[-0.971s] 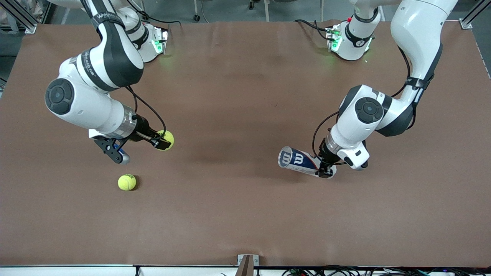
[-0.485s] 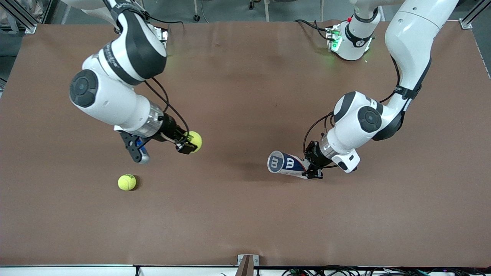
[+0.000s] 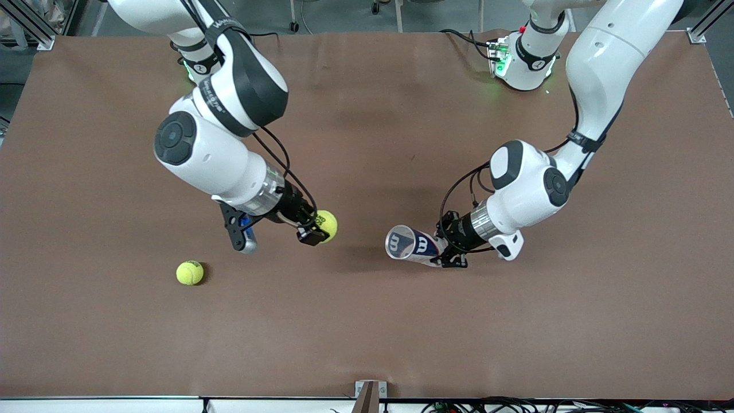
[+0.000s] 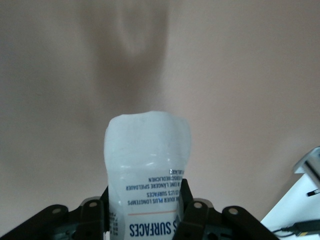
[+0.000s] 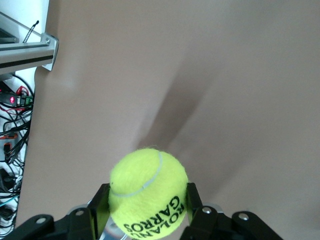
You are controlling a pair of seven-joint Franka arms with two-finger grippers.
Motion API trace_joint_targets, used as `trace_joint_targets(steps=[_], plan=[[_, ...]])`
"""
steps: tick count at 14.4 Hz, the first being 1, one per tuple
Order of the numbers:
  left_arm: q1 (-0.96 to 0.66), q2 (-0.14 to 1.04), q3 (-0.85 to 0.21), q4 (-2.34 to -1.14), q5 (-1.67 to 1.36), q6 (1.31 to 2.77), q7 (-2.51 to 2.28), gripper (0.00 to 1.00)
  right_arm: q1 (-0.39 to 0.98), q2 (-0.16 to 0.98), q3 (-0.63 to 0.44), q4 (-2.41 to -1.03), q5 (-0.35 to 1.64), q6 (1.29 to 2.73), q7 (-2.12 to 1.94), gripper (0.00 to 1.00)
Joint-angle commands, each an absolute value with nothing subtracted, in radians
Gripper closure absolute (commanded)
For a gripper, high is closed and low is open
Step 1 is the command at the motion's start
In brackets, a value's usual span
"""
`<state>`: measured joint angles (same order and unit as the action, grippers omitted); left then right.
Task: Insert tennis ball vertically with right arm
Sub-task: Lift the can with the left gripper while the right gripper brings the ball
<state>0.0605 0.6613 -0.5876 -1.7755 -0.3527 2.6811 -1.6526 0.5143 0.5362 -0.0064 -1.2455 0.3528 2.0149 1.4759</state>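
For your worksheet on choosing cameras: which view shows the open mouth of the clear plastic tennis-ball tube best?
The front view: the clear plastic tennis-ball tube, held by the left end effector, shows its round open rim there. The left wrist view shows only its printed side and pale tip. The right wrist view shows only a small part of it, behind the held ball.

held tennis ball (image 3: 327, 225) over table (image 3: 367, 321) middle, tube (image 3: 408, 245) beside it toward left arm's end, loose ball (image 3: 190, 273) toward right arm's end

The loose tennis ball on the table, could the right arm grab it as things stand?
Probably not yet: the right gripper is shut on another tennis ball, so its fingers are full. The loose ball lies uncovered on the table, nothing beside it.
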Motion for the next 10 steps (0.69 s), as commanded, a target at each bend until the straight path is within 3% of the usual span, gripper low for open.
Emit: trace_joint_targets(steps=[1, 7, 10], plan=[[0.063, 0.730, -0.614, -1.759, -0.545, 2.743, -1.446, 0.49, 0.543, 0.612, -0.017, -1.119, 0.373, 2.008, 1.560, 1.00], [0.037, 0.773, -0.614, -1.758, -1.254, 2.735, -0.848, 0.45, 0.603, 0.652, -0.026, -1.100, 0.362, 2.066, 1.626, 1.00], [0.028, 0.816, -0.614, -1.744, -1.443, 2.701, -0.677, 0.45, 0.626, 0.666, -0.029, -1.098, 0.353, 2.095, 1.649, 1.00]])
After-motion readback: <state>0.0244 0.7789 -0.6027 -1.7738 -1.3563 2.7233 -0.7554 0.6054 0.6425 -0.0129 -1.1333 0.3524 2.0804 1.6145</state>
